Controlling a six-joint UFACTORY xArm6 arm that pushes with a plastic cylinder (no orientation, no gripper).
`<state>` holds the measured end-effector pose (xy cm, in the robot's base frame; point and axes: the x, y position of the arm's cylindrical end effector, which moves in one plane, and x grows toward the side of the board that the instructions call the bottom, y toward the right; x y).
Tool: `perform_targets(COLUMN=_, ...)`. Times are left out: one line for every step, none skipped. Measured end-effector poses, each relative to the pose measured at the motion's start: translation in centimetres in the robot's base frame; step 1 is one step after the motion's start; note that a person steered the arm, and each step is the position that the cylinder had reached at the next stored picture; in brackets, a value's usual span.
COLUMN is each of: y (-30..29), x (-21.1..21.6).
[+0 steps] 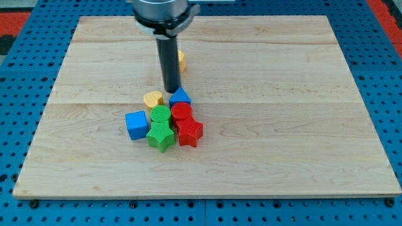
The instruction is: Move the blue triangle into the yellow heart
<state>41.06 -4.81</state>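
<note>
The blue triangle (181, 96) lies near the board's middle, at the back edge of a cluster of blocks. The yellow heart (152, 99) lies just to its left, a small gap between them. My tip (172, 91) stands at the triangle's upper left edge, touching or nearly touching it, between the triangle and the heart. The rod rises from there toward the view's top.
Below the triangle sit a red round block (182, 112), a red star (189, 132), a green round block (161, 115), a green star (161, 135) and a blue cube (136, 124). A yellow block (181, 60) is partly hidden behind the rod. The wooden board (282, 125) lies on a blue pegboard.
</note>
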Motion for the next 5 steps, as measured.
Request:
perform_targets(y=1.0, x=0.0)
perform_targets(y=3.4, x=-1.4)
perform_targets(y=4.5, x=-2.6)
perform_targets(y=6.7, x=-0.6)
perform_targets(y=6.2, x=0.8)
